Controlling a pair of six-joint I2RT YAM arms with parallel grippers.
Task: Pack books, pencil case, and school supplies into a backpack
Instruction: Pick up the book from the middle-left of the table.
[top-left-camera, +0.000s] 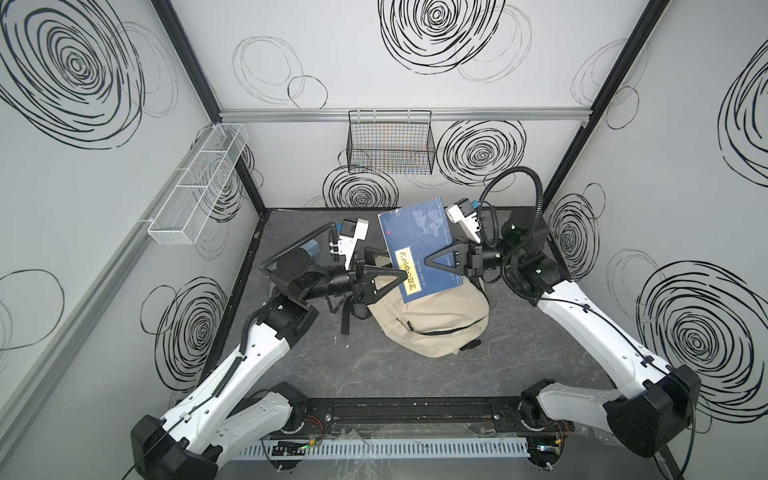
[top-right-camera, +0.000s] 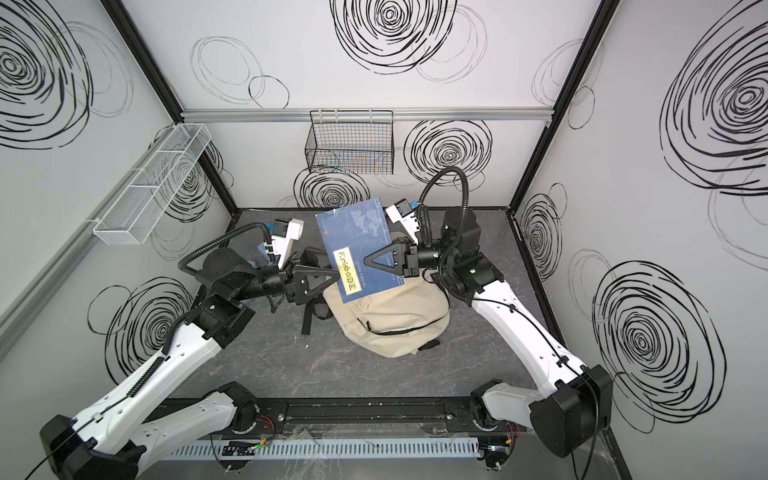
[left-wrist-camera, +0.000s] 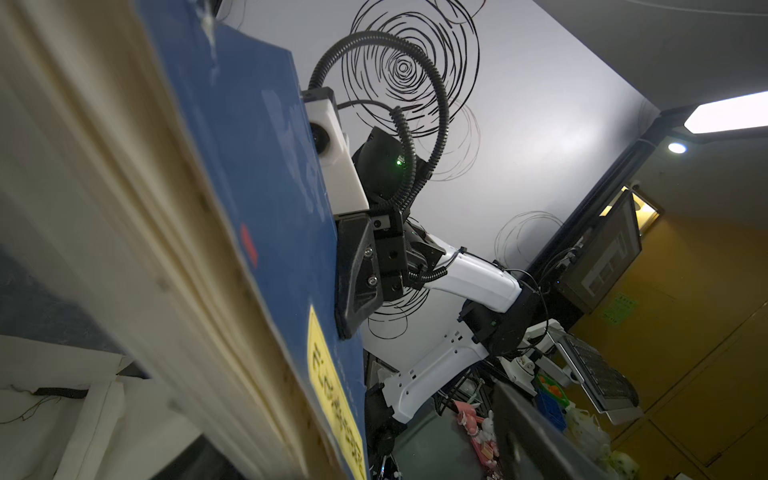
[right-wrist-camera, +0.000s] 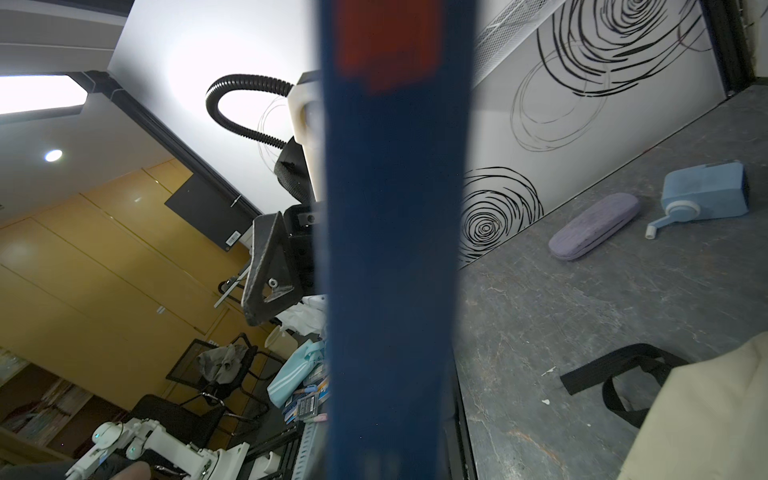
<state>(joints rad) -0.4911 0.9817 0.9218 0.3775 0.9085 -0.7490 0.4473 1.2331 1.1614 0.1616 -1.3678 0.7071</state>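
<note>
While the blue book hangs tilted over the top end of the backpack, the pencil case and the sharpener lie on the table on the left arm's side. They are close together but not touching. Black straps spill from the backpack onto the table near the left arm.

A black wire basket hangs on the back wall. A white mesh tray hangs on a side wall. Both look empty. The book hides the inside of the backpack.

The right gripper is squeezed tight on the book's edge and holds it up. The left gripper has its jaws apart, with one finger tip in front of the book's yellow strip. I cannot tell if the other finger touches the book.
</note>
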